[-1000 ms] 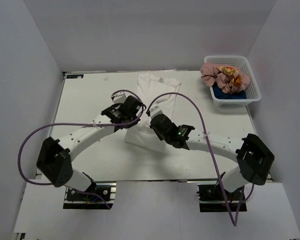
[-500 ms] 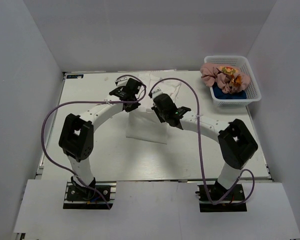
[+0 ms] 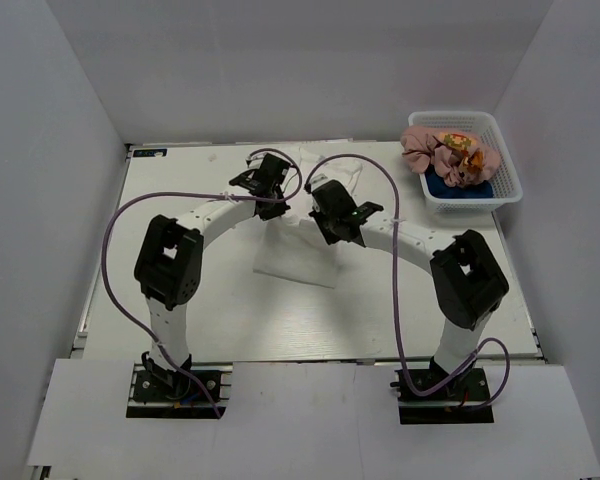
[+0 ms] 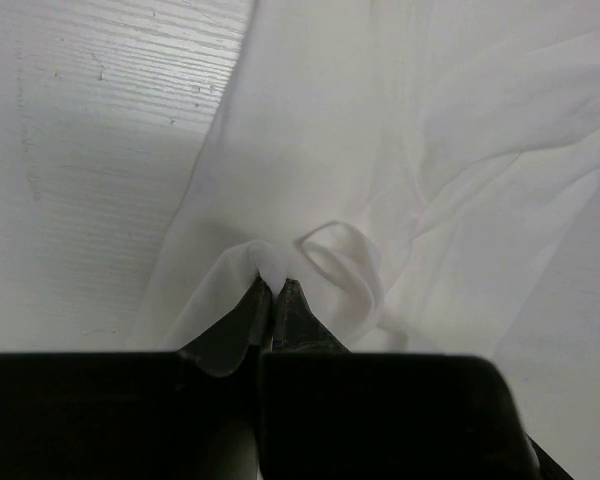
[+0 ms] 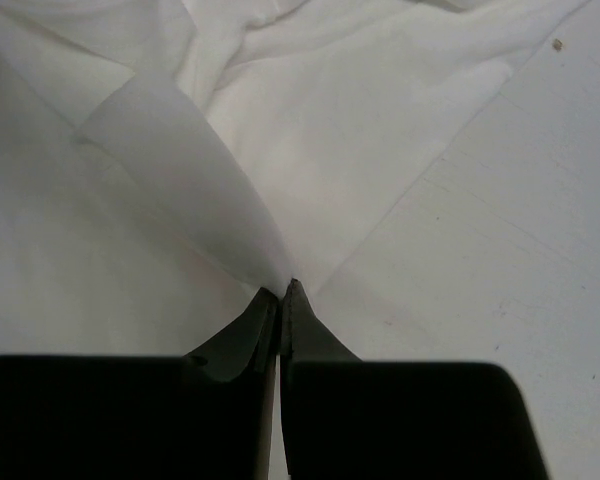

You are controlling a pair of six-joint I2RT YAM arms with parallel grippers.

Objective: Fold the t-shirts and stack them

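Mid-fold: left gripper (image 4: 277, 287) and right gripper (image 5: 283, 290) each clamped on white t-shirt (image 3: 298, 258) over tabletop (image 3: 180, 200) middle; next, lay flat, release.

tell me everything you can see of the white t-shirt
The white t-shirt is thin, soft, wrinkled cloth, lying partly folded at the middle of the white table. The left tool pinches a fold on one side, the right tool an edge on the other, both shut on it.
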